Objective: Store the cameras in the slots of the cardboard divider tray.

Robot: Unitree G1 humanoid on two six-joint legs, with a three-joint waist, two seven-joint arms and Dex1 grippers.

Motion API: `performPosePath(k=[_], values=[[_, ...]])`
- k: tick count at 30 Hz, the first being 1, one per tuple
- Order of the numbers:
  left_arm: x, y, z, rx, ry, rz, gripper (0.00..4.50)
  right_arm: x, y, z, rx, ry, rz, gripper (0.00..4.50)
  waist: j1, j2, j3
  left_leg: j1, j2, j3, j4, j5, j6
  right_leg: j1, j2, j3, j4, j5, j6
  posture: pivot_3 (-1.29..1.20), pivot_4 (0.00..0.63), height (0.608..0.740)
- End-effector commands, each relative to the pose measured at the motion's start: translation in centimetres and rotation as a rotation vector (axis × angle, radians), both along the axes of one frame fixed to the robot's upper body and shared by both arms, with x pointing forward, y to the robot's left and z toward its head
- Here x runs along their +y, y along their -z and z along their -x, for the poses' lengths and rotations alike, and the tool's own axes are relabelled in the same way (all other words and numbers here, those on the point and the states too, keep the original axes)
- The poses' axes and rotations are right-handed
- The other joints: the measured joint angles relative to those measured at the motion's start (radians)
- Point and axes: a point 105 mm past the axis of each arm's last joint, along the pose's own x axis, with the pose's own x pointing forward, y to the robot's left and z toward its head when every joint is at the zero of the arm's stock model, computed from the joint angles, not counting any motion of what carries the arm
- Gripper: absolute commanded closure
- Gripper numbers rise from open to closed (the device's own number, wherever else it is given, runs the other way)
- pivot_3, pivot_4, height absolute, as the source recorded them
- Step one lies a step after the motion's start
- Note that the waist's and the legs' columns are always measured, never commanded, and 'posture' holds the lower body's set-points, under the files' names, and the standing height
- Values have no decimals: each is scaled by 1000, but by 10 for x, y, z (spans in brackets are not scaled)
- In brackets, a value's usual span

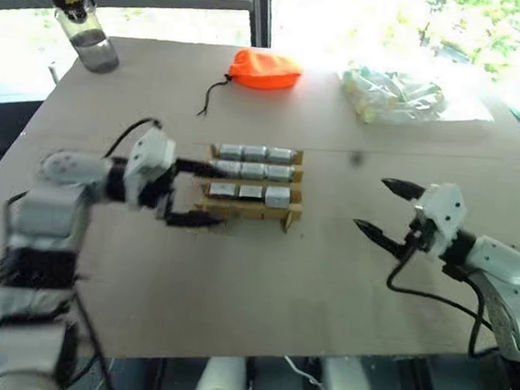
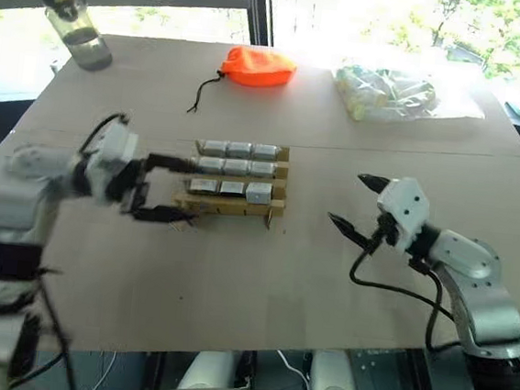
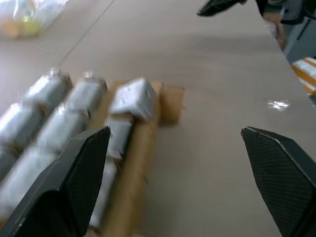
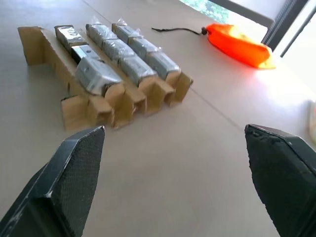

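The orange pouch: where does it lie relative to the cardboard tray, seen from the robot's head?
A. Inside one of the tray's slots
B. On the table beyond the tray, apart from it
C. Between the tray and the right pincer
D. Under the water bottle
B: the pouch lies on the table farther from the robot than the tray, with bare tabletop between them.

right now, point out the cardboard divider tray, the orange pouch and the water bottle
cardboard divider tray (image 1: 285, 218): left eye view, on its bare near right corner.
orange pouch (image 1: 266, 69): left eye view, middle of its fabric body.
water bottle (image 1: 89, 38): left eye view, on its clear body below the black cap.
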Motion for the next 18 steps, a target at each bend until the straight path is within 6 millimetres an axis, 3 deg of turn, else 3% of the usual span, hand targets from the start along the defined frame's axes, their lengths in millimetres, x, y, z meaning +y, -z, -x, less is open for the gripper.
performPosePath(k=[1, 5, 12, 18], values=[[1, -28, 29, -96, -126, -6, 74, 23, -8, -11, -21, -66, 39, 0, 23, 0, 0, 0, 0, 0, 0, 0, 0, 1, -1, -1, 0, 0, 0, 0, 150, 740], [-4, -29, 55, -88, -261, 24, 74, 51, -7, -13, 12, -219, 100, 0, 41, -1, -1, 2, -5, -1, 2, 0, 0, 4, -4, -2, -1, 0, 0, 0, 150, 740], [-6, -23, 91, -63, -409, 42, 74, 73, 1, -18, 68, -374, 193, 0, 32, -2, -2, 3, -5, -3, 2, 1, 0, 6, -4, -2, 0, 0, 0, 0, 150, 740], [-7, -22, 100, -86, -457, 28, 74, 87, 10, -42, -3, -357, 324, 0, 19, -2, -2, 3, -5, -4, 1, 2, -2, 5, -3, -3, 0, 0, -1, 0, 150, 740]])
